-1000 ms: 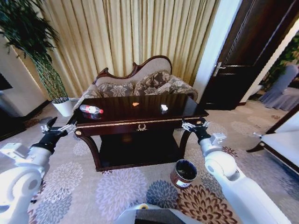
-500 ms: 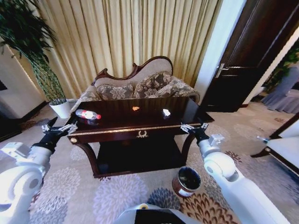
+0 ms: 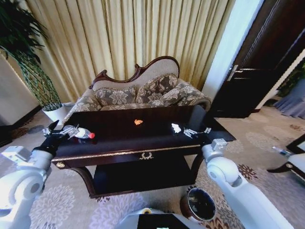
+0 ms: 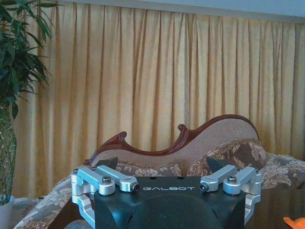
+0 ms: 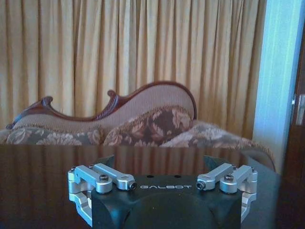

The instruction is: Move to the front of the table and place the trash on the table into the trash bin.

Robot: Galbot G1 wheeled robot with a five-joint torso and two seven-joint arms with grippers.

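The dark-brown table with gold trim stands right before me. On its top lie a clear bottle with a red cap near the left end, an orange scrap in the middle, and a white crumpled scrap toward the right. The copper trash bin stands on the carpet by the table's right front leg. My left gripper hovers open just left of the bottle. My right gripper hovers open just right of the white scrap. Both wrist views show the fingers spread wide, left and right.
A patterned sofa stands behind the table, with curtains behind it. A white plant pot sits at the far left and a dark door at the right. Floral carpet lies around the table.
The whole view has shifted: I have come closer to the table, which now looms larger, and the bin sits lower in the picture. My left arm holds the same pose; my right gripper has sunk slightly.
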